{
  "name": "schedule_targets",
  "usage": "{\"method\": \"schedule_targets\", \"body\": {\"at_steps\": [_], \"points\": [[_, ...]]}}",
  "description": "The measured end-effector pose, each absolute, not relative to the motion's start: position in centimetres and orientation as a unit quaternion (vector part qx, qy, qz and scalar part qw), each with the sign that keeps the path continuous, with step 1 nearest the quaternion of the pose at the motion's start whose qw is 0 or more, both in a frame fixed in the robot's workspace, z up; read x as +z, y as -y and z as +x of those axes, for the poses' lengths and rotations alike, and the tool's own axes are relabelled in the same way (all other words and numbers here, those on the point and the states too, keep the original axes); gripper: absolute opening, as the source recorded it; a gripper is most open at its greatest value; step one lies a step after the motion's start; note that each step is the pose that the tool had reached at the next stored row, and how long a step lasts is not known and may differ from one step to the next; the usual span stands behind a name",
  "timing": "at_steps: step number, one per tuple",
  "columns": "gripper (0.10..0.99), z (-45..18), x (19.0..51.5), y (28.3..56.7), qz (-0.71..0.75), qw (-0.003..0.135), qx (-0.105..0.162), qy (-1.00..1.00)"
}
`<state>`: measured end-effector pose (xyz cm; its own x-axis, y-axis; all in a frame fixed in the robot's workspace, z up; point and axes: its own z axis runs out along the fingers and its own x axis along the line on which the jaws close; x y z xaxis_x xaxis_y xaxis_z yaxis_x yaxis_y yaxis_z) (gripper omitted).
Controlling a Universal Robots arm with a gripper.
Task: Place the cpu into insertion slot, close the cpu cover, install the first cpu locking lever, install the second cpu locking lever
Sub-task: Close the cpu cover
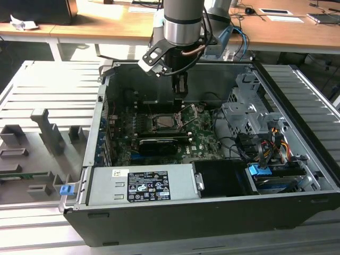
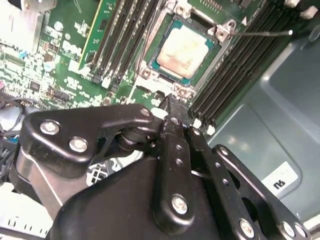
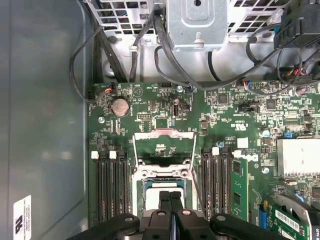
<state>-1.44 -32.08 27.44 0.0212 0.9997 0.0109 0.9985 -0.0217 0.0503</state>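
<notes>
- End effector (image 3: pixel 170 196) has its fingers pressed together, gripping nothing.
- cpu (image 2: pixel 184 49) sits in the insertion slot (image 2: pixel 153 60), beneath its tip.
- cpu cover (image 3: pixel 163 145) stands open just beyond.

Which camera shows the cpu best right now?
The second wrist view: the cpu shows its whole metal top, unobstructed. In the exterior view it is a small patch; in the first wrist view the jaws hide most of it.

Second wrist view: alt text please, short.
The cpu lies in the insertion slot on a green motherboard, between banks of black memory slots. The black end effector, shut, sits in the foreground, its tip close to the slot's corner.
</notes>
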Motion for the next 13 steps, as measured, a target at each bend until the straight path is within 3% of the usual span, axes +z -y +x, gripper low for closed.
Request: {"method": "schedule_targets", "body": {"at_steps": [13], "points": [[0.106, 0.1, 27.6, 32.1, 0.714, 0.014, 0.02, -0.699]]}}
